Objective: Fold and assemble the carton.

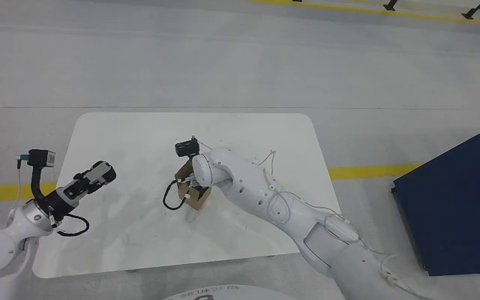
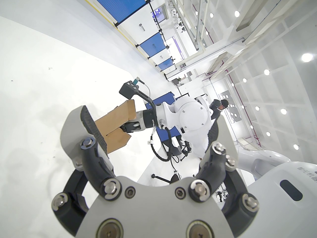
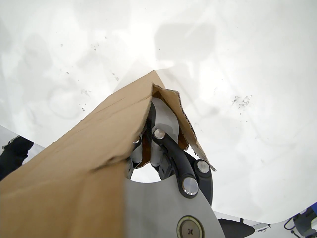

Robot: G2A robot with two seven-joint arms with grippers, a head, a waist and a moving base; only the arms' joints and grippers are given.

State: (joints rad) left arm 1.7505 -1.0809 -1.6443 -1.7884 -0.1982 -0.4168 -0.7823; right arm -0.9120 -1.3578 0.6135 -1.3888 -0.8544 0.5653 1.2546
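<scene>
While the right gripper [image 3: 152, 111] is squeezed tight on one thin wall of the brown carton [image 3: 81, 149], the carton is near the middle of the white table [image 1: 247, 135]; the gripper's fingers [image 3: 164, 120] sit one on each side of the cardboard, with the wall pinched between them; in the top view the carton [image 1: 196, 196] looks small and is right under the end of the right arm [image 1: 255, 187]; it is low down by the table top, but I cannot tell if it touches; from the left wrist view the carton [image 2: 116, 122] is not closed up, with one flap [image 2: 130, 108] standing up and another part sticking out lower down; the left gripper [image 2: 151, 122] has its two fingers wide apart with nothing held between them; in the top view the left gripper [image 1: 99, 175] is over the left part of the table, well apart from the carton, and it points toward it; a dark blue board [image 1: 450, 206] stands on the floor past the right side of the table.
</scene>
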